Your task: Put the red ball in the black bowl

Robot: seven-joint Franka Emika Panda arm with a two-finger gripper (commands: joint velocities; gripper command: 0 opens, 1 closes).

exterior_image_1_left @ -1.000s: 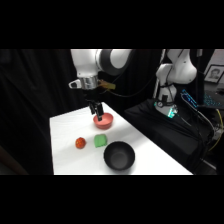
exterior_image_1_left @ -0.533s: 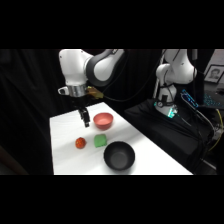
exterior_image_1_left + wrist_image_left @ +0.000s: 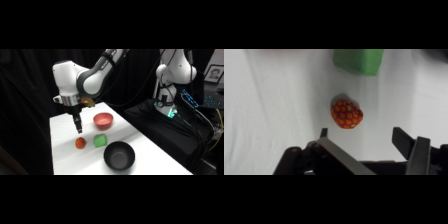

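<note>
Two dark fingers (image 3: 410,150) rise from the lower edge of the wrist view, flat and angular, standing wide apart with nothing between them. The gripper (image 3: 359,142) hangs above the red ball (image 3: 346,114), clear of it; the ball lies on the table just beyond the open gap, a little toward the left finger. Its surface is not smooth: a red-orange skin carries a pattern of small rounded cells, like netting, and its outline is slightly lumpy rather than perfectly round. Beyond it in the wrist view sits the green block (image 3: 358,60), matte, with flat faces and straight edges, apart from the ball.

From the side, the gripper (image 3: 78,128) points down from the arm's rounded white casing, over the ball (image 3: 80,143). The green block (image 3: 100,141) lies just beside the ball. The black bowl (image 3: 119,155), round, matte and deep, stands near the table's front edge, close to the block. A pinkish-red bowl (image 3: 103,120), shallower and glossier, sits farther back. The white table (image 3: 62,130) is flat and plain.
</note>
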